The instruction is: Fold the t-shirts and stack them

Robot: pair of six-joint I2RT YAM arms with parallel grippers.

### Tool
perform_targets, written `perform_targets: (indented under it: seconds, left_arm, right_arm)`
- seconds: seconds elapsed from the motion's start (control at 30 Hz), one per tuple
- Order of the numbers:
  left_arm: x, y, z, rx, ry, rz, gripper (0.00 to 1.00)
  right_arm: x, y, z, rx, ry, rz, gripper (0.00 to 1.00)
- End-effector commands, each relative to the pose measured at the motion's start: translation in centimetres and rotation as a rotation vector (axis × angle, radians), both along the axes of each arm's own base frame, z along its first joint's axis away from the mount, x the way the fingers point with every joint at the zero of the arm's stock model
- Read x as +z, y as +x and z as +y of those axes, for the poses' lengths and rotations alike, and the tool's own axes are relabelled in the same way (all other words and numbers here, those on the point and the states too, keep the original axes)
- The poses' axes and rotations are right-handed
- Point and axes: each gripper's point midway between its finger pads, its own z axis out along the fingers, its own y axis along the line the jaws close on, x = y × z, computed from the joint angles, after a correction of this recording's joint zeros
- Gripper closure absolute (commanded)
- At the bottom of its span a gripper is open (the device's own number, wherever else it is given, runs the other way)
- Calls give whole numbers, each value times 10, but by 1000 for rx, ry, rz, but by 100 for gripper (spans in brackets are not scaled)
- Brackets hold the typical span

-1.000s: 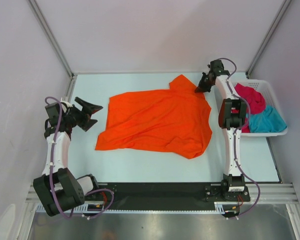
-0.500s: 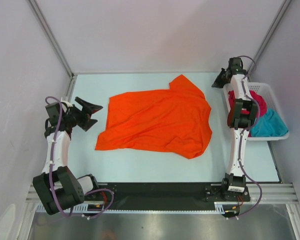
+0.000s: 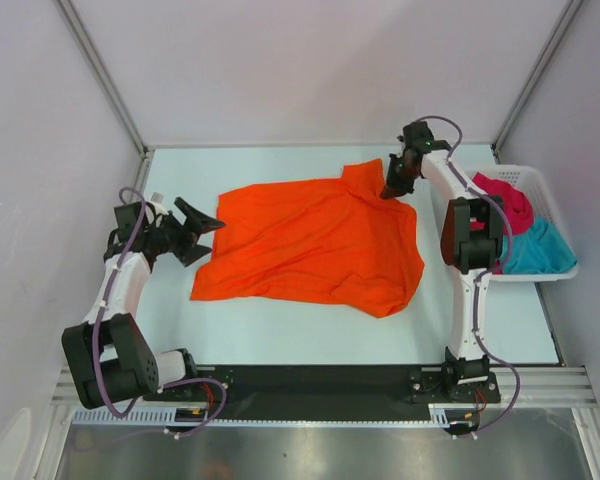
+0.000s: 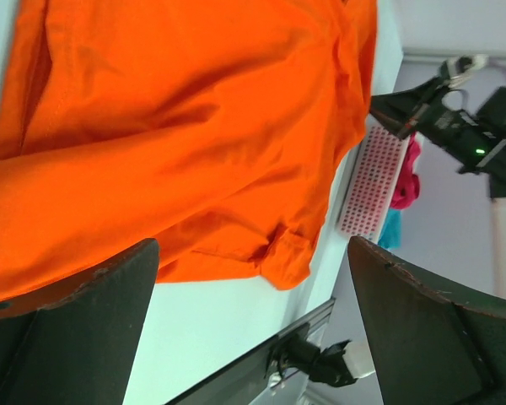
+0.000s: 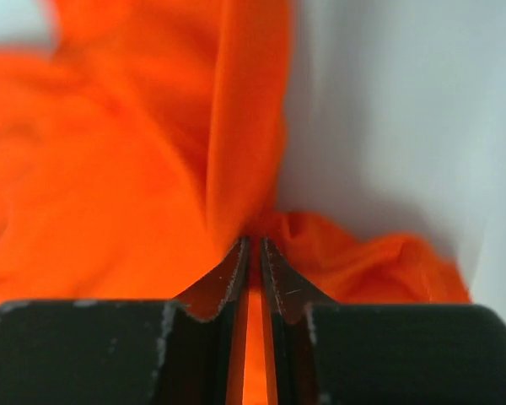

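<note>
**Orange shirt spread flat, one arm at each end**

The bright orange cloth t-shirt (image 3: pixel 315 240) lies open on the pale table (image 3: pixel 280 335), roughly in the middle. Its longer spread runs left to right, and a rumpled flap sticks out at the far right corner. The crimson red t-shirt (image 3: pixel 505 195) and the teal blue t-shirt (image 3: pixel 535 240) sit bunched in the white plastic lattice basket (image 3: pixel 555 268) at the right edge, well apart from the work.

The right gripper (image 3: pixel 390 190) is down on that far right corner. From its wrist camera the jaws stand almost together, with a thin slit between them that shows orange, and a ridge of cloth rises right at their tips. The view is close and blurred, so I cannot tell whether a fold is actually pinched or the tips only rest over it.

The left gripper (image 3: pixel 208 238) hangs just beside the shirt's left edge with its jaws spread wide and nothing in them. The cloth lies to its right, and the middle of its left edge is the closest part.

The folding looks barely begun. Since the shirt's long axis runs from one arm to the other, each arm is nearest its own end, so a fold would likely call for the left jaws to take the left edge while the right ones take the far right corner
</note>
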Motion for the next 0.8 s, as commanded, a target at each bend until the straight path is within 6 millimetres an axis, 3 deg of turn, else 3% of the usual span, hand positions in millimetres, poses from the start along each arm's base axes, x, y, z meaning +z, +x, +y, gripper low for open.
perform_targets:
  seconds: [0.0,0.03,0.1,0.2,0.23,0.3,0.37,0.4,0.43,0.47,0.5,0.53,0.57,0.63,0.73,0.77]
  left_arm:
    - [10,0,-8,-68,54,-48,1]
    - [8,-1,-9,-74,56,-44,0]
    - [6,-5,-11,-83,59,-39,0]
    - [5,-10,-10,-86,70,-37,0]
    - [4,-10,-10,-85,75,-36,0]
    - [4,-13,-10,-88,85,-36,0]
    - [5,-14,-9,-85,89,-37,0]
    - [5,-14,-10,-85,88,-37,0]
    - [6,-14,-10,-86,87,-39,0]
    - [5,-14,-11,-88,84,-37,0]
    - [5,-15,-10,-88,85,-36,0]
    - [6,-16,-11,-89,87,-40,0]
    - [7,-16,-10,-86,96,-42,0]
    - [9,-18,-10,-85,103,-45,0]
    - [9,-20,-9,-87,112,-43,0]
    - [8,-21,-9,-86,111,-40,0]
  right_arm:
    - [69,-37,27,73,-28,-114,85]
    - [84,-41,30,68,-24,-155,84]
    - [85,-54,34,68,-32,-153,83]
    - [87,-78,20,38,-185,-134,84]
    - [93,-78,3,-10,-301,-154,85]
    - [112,-85,-6,-49,-393,-190,100]
    - [121,-92,-13,-130,-445,-224,100]
    - [119,-90,-8,-145,-407,-244,100]
    - [113,-91,11,-81,-255,-227,100]
    - [90,-102,19,-47,-146,-162,100]
    - [84,-99,32,-14,-4,-150,100]
    - [84,-110,51,55,219,-99,100]
    - [67,-123,58,51,302,-42,100]
    - [67,-118,57,48,264,-110,98]
    - [66,-121,63,95,133,-157,78]
    - [67,-118,64,100,126,-159,76]
